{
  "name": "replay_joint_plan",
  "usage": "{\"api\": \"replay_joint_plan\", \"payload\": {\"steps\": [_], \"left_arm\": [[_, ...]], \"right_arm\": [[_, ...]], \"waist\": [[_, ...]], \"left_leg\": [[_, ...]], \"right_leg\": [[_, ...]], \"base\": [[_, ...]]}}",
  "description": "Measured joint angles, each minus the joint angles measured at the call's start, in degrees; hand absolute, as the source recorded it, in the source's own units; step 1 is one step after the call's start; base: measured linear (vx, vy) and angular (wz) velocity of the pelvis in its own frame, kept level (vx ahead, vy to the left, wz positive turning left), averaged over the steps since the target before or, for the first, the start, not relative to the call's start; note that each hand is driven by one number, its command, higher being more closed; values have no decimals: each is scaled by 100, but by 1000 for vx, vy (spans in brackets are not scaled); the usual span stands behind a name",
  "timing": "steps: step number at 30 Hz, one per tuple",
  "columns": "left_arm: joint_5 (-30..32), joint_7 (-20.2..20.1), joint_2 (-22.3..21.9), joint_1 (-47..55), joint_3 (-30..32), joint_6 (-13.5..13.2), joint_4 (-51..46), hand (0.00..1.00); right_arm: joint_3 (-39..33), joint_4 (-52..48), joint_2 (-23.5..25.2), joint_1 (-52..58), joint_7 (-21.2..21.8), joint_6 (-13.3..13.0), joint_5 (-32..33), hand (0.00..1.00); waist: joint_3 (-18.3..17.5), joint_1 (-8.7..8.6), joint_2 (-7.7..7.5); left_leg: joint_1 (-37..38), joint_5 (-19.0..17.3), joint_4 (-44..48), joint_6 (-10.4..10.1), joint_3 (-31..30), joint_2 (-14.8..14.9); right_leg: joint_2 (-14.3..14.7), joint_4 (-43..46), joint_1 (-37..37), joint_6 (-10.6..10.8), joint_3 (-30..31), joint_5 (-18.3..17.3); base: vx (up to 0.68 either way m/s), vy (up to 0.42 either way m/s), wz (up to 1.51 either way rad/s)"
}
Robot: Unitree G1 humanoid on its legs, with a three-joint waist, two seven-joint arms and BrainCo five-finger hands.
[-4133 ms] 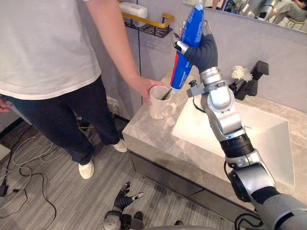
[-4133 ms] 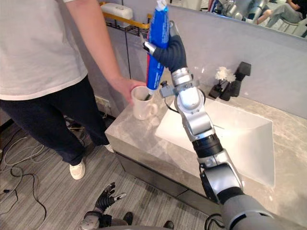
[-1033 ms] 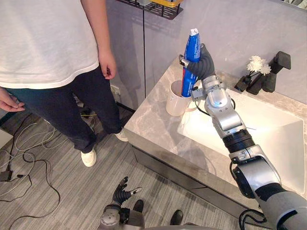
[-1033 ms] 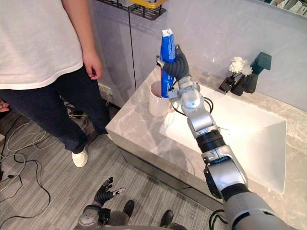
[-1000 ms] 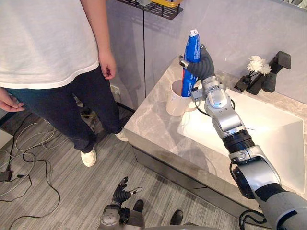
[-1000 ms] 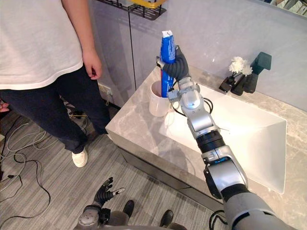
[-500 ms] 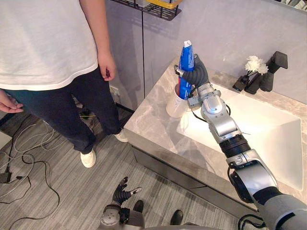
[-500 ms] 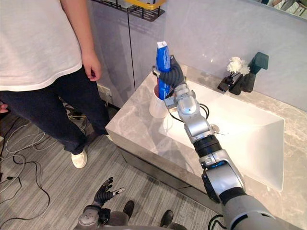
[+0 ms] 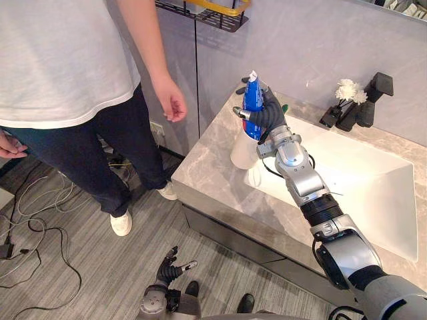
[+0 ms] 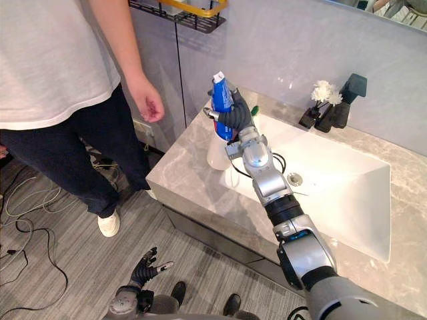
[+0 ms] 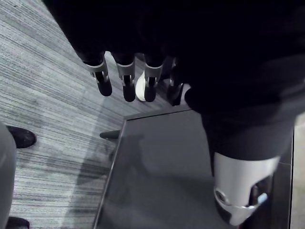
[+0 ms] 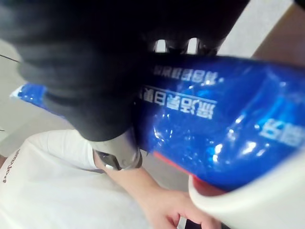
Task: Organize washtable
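Our right hand (image 9: 268, 119) is opening round the blue tube (image 9: 251, 100), whose lower end sits inside the white cup (image 9: 240, 152) near the counter (image 9: 207, 175) corner, beside the sink (image 9: 373, 180). If we let go while the tube leans, its tall weight may tip the cup over the edge; fingers dragging sideways could do the same. The tube looks glossy, soft, crimped flat on top; the cup smooth, round, hard; the counter polished veined stone. Our left hand (image 9: 170, 272) hangs low, fingers relaxed.
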Motion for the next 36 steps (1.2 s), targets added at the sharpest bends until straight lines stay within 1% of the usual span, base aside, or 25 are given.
{"api": "replay_joint_plan", "payload": {"steps": [7, 12, 15, 36], "left_arm": [[0, 0, -45, 0, 1, 3, -1, 0], [-1, 0, -74, 8, 2, 5, -1, 0], [-1, -1, -74, 8, 2, 5, -1, 0], [-102, -2, -75, 17, 6, 9, 13, 0]], "right_arm": [[-18, 0, 36, 0, 4, -1, -1, 0], [-29, 0, 38, 2, 4, -1, -1, 0], [-50, 0, 38, 2, 3, 0, 0, 0], [-76, -5, 45, 1, 9, -1, 2, 0]], "waist": [[1, -9, 5], [14, -12, 49], [14, -14, 49], [14, -5, 49]], "left_leg": [[11, 0, -12, -2, -1, -6], [96, 1, -49, -6, -8, -7], [101, 19, -96, -33, -8, -6], [96, 19, -102, -32, -18, -10]], "right_leg": [[-6, -25, 17, 5, -10, 3], [-7, -55, 100, 13, -23, 8], [-7, -81, 100, 26, -31, 18], [-10, -83, 100, 27, -39, 17]], "base": [[0, 0, 0], [0, 0, 0], [0, 0, 0], [0, 0, 0]]}}
